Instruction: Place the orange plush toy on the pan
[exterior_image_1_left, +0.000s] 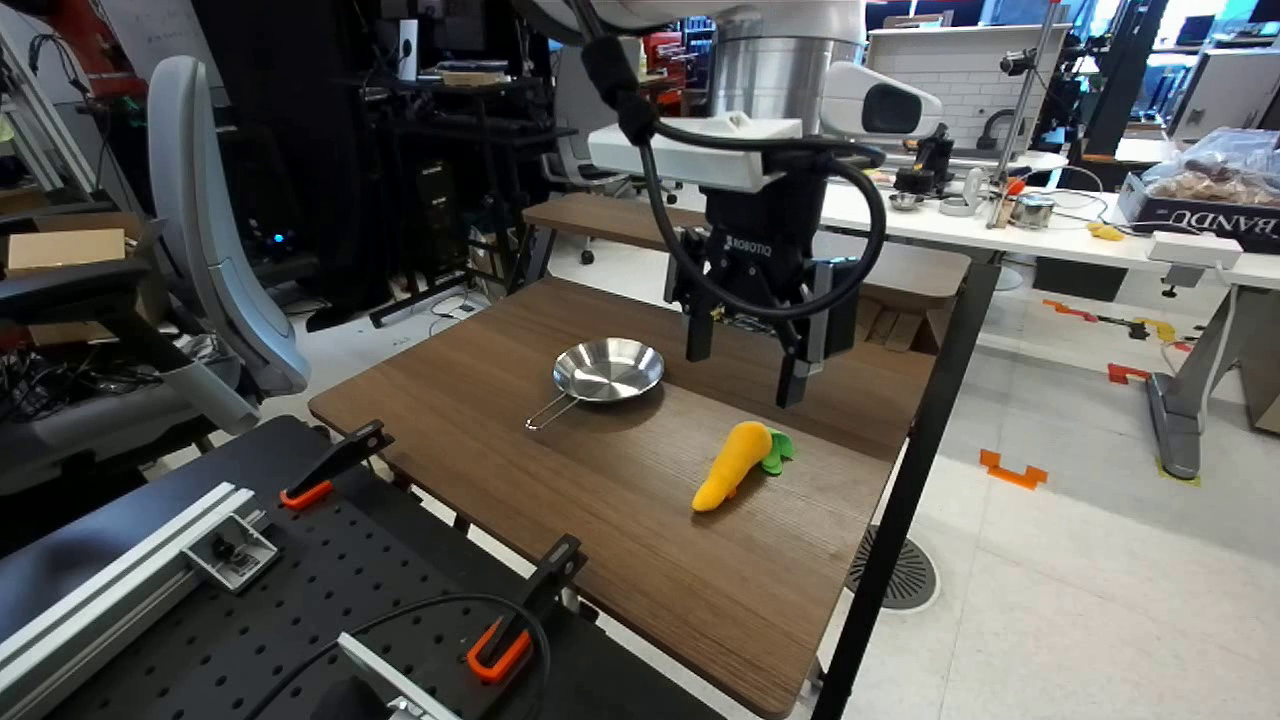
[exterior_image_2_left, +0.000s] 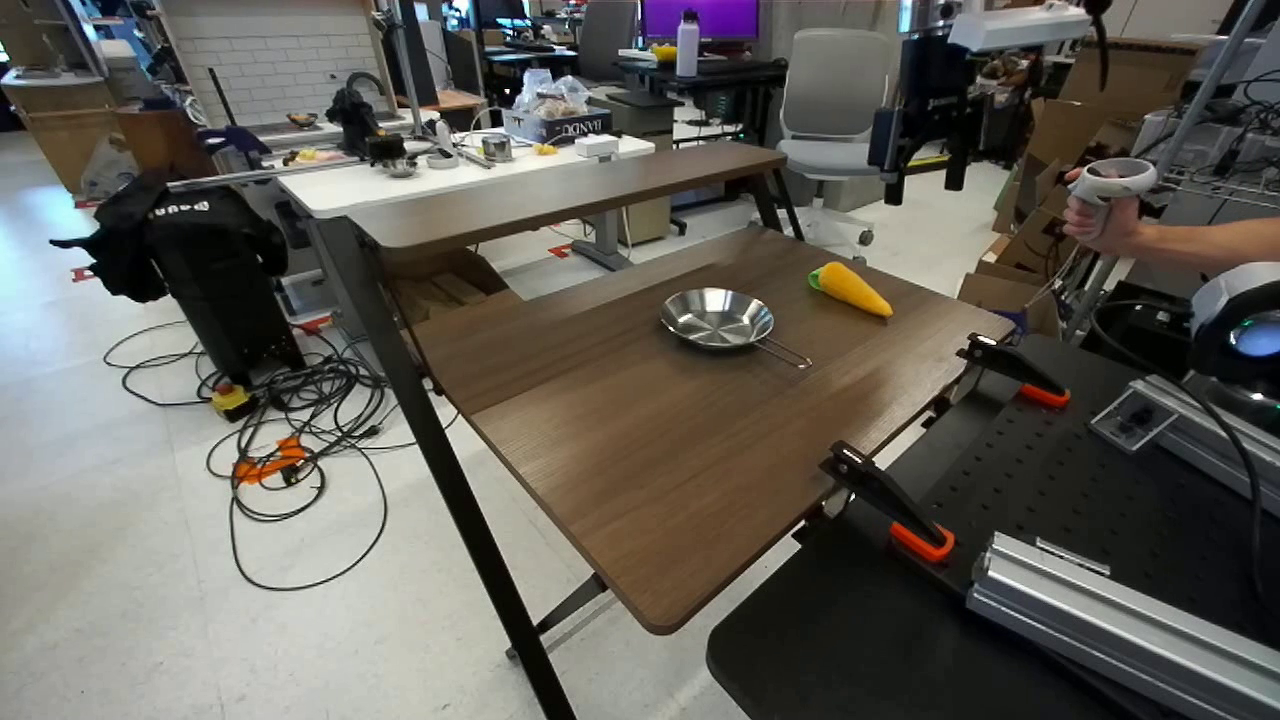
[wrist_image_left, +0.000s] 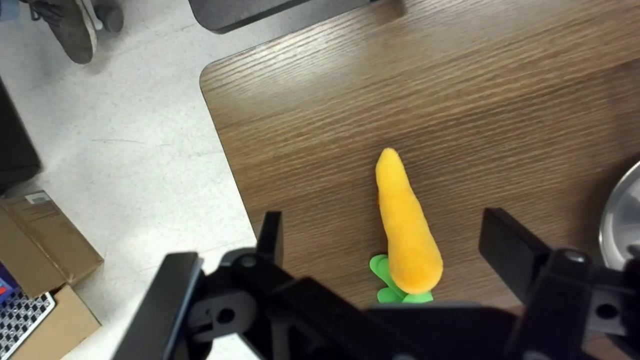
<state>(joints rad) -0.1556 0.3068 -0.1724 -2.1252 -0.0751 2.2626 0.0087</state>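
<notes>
The orange plush toy (exterior_image_1_left: 736, 468) lies on the brown wooden table, carrot-shaped with green leaves at its thick end; it also shows in an exterior view (exterior_image_2_left: 850, 289) and the wrist view (wrist_image_left: 406, 225). The silver pan (exterior_image_1_left: 608, 372) sits apart from it on the same table, thin handle out, with nothing in it; it also shows in an exterior view (exterior_image_2_left: 717, 318) and at the right edge of the wrist view (wrist_image_left: 620, 225). My gripper (exterior_image_1_left: 745, 370) is open and empty, raised above the table, also in an exterior view (exterior_image_2_left: 925, 184). In the wrist view its fingers (wrist_image_left: 384, 223) appear either side of the toy, well above it.
Two black clamps with orange pads (exterior_image_1_left: 335, 465) (exterior_image_1_left: 530, 610) grip the edge between the wooden table (exterior_image_1_left: 560, 490) and a black perforated board (exterior_image_1_left: 330, 580). A raised wooden shelf (exterior_image_2_left: 560, 200) runs along one table side. A person's hand holds a controller (exterior_image_2_left: 1110, 185).
</notes>
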